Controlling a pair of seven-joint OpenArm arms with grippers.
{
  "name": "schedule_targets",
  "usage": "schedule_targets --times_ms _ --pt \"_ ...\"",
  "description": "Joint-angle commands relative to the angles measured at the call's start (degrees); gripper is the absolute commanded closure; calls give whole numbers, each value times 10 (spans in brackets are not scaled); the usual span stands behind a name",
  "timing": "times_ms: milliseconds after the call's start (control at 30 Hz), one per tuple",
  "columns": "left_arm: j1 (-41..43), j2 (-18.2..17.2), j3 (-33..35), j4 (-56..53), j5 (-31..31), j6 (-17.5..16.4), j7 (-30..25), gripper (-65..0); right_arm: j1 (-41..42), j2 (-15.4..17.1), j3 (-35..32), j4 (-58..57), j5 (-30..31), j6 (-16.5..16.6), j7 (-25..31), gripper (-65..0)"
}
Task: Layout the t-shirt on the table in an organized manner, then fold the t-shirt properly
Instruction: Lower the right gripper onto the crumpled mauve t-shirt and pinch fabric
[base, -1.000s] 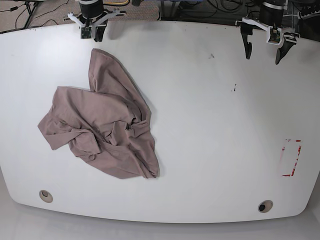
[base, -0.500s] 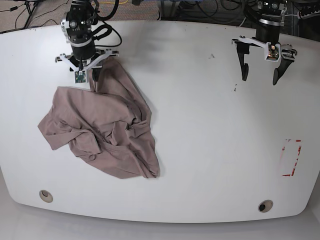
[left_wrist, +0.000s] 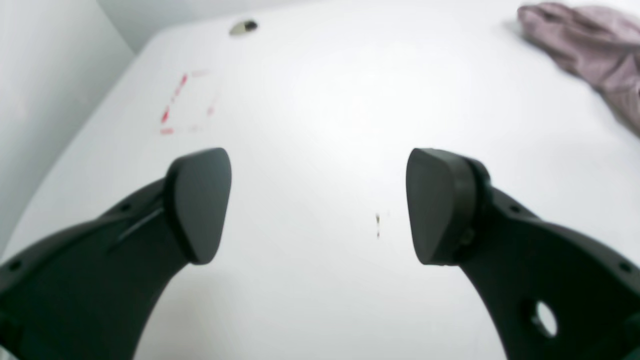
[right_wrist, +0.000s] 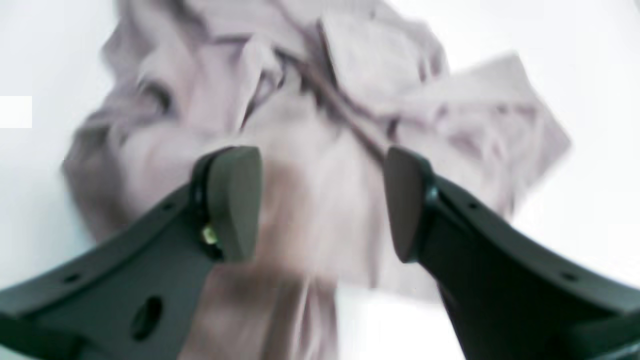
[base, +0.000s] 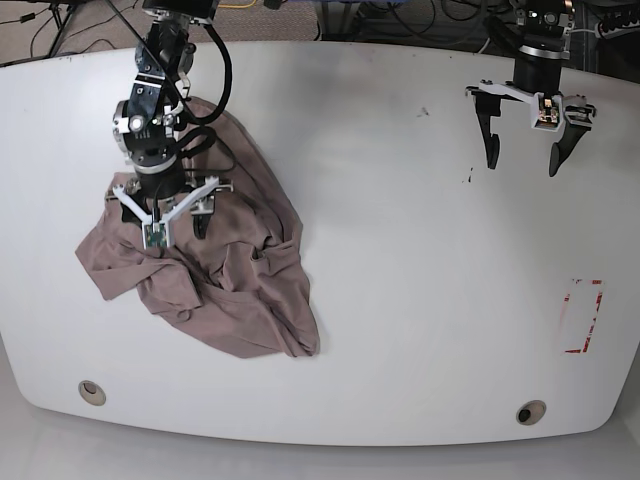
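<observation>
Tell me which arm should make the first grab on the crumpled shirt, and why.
The right. Its hand hangs directly over the t-shirt, fingers apart with cloth between them in its wrist view. The left hand, also open, hovers over bare table, far across from the shirt.

My left gripper (left_wrist: 320, 207) fills the bottom of the pic, jaws spread wide w/ nothing btwn them. One dark finger (left_wrist: 200, 205) sits at 8 o'clock, the other at 4 o'clock. Under and beyond them is the table (left_wrist: 325, 110), glossy white. A tiny dark speck (left_wrist: 378, 225) sits btwn my fingers, nearer the 4 o'clock one. Red tape rectangle (left_wrist: 187, 102) at 10 o'clock, a grommet hole (left_wrist: 244, 27) at 11 o'clock by the far edge. Crumpled t-shirt (left_wrist: 590, 47) at 2 o'clock, cut off by the frame, well apart from my fingers.
</observation>
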Motion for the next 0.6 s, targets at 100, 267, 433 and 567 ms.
schedule_targets --times_ms 100,267,433,567 --pt "-3 -4 -4 9 -2 3 -20 -515 79 42 -30 -95 1 0 12 -385" --pt "-3 -4 -4 9 -2 3 -20 -515 124 62 -48 -163 1 -1 15 -384" --pt "-2 -4 0 8 -2 3 -20 -515 153 77 -47 -218 1 -1 47 -380" --pt "-2 -4 0 8 -2 3 -20 -515 172 88 -47 -259 1 -1 69 -380"
